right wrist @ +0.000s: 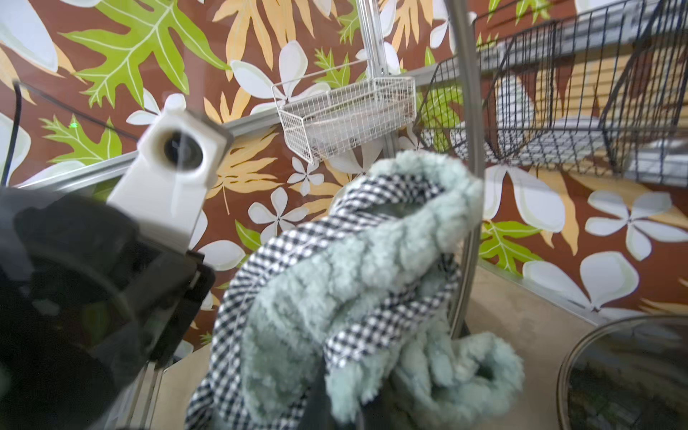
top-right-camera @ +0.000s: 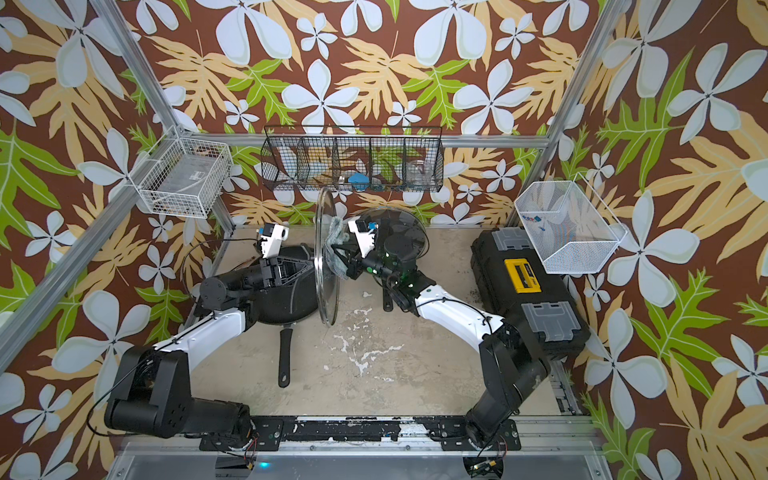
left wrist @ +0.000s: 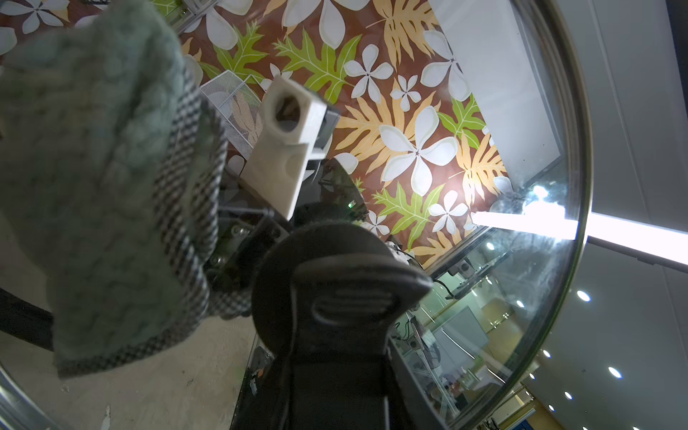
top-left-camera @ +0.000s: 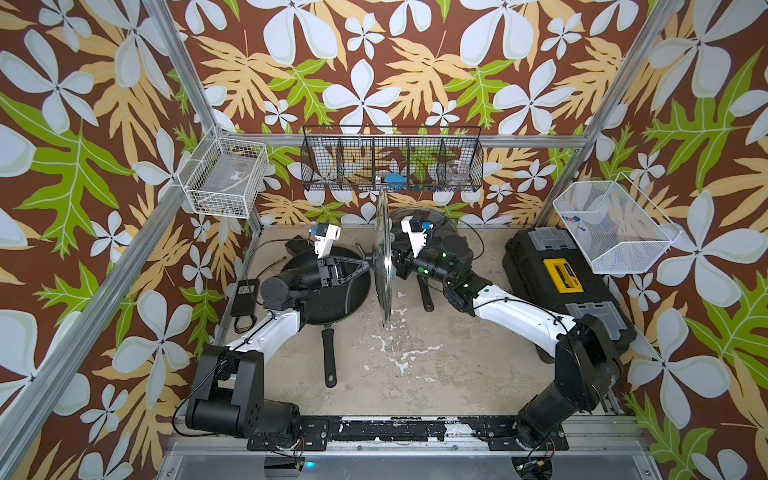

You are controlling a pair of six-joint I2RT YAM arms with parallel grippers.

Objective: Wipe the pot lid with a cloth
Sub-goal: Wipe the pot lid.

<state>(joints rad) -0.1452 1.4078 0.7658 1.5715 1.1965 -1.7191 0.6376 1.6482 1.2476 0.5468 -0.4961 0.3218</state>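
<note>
Notably, much of the black frying pan (top-left-camera: pixel 336 305) is covered by the left forearm. It lies below the left jaws, and only its rim and handle are clearly seen. A second glass lid (top-right-camera: pixel 405 226), behind the right jaws, is masked across its middle by the right wrist. The pot lid (top-left-camera: pixel 383 266) is presented almost edge-on in both top views, so its glass face is poorly read there. Whether its lower edge touches the table cannot be told. In the left wrist view its rim is cut off by the frame. The tips of the right jaws are buried in folds of fabric, and those of the left are blocked by the knob.

The left arm is extended forward over the pan, with the left gripper (top-left-camera: pixel 362 262) turned level and aimed sideways at the right arm. The right arm is bent at the elbow and reaches inward, with the right gripper (top-right-camera: pixel 344 258) aimed back at the left. The lid is held upright between the two.

The left jaws are closed on the lid's black knob (left wrist: pixel 290 268). The right jaws are clamped on the bunched cloth (top-right-camera: pixel 336 245), pale grey-teal with checked trim. The cloth is pressed against the glass face opposite the knob, directly ahead of the right jaws.
</note>
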